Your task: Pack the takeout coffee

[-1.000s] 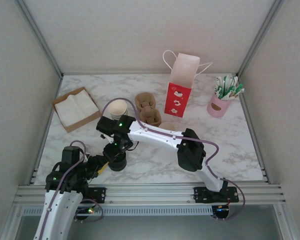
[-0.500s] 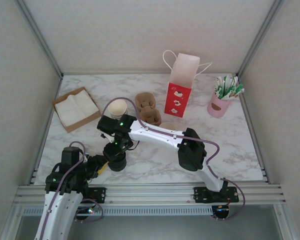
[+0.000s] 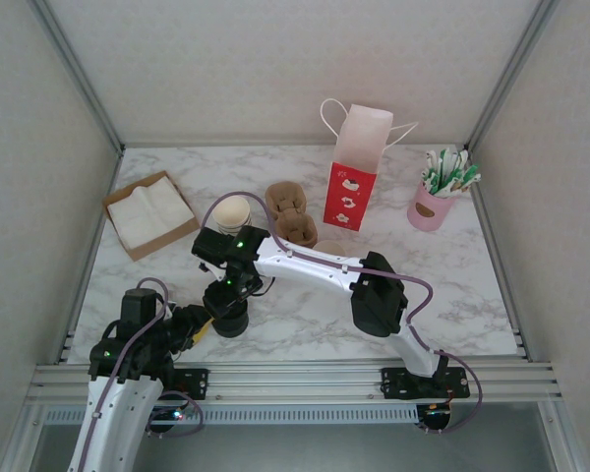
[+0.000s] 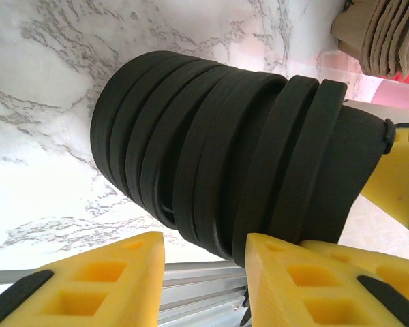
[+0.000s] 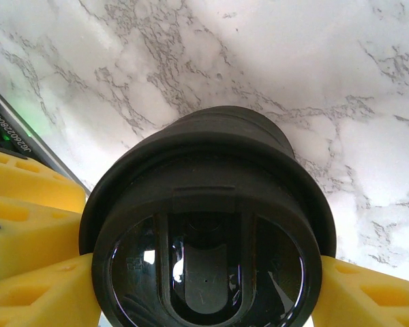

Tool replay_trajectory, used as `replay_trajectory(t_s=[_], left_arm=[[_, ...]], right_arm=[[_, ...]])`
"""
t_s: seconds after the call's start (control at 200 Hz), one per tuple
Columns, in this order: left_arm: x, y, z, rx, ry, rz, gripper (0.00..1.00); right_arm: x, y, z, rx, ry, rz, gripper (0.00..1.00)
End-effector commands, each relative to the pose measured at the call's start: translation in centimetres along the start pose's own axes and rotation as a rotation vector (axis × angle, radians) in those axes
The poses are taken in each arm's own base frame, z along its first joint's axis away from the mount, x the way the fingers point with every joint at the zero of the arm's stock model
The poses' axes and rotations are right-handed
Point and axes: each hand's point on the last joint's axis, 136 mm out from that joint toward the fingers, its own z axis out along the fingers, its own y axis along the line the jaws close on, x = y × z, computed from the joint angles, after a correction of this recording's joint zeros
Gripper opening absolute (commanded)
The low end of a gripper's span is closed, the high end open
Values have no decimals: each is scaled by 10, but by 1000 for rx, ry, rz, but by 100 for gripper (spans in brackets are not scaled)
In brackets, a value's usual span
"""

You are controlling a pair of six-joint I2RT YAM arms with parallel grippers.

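Straddling the glossy top of a ribbed black lid stack (image 4: 204,163), right fingers (image 5: 27,300)

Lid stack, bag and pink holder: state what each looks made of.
Lid stack: probably moulded plastic; matte black ribbed rims, while the top lid's recess reflects light. Bag: likely paper; crisp folds, thin looped handles, red printed lower half. Pink holder: unclear; smooth and opaque, so plastic or ceramic.
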Motion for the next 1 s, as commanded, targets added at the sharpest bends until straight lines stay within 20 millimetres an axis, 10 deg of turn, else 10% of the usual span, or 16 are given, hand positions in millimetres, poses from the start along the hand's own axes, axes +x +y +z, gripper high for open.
replay_trajectory(t_s=[0.0, 0.996], left_arm=[[0, -3, 0, 14, 0, 13, 32], [-2, 7, 8, -13, -1, -2, 28]], right_arm=[[8, 2, -8, -26, 20, 22, 74], [9, 4, -18, -65, 2, 35, 73]])
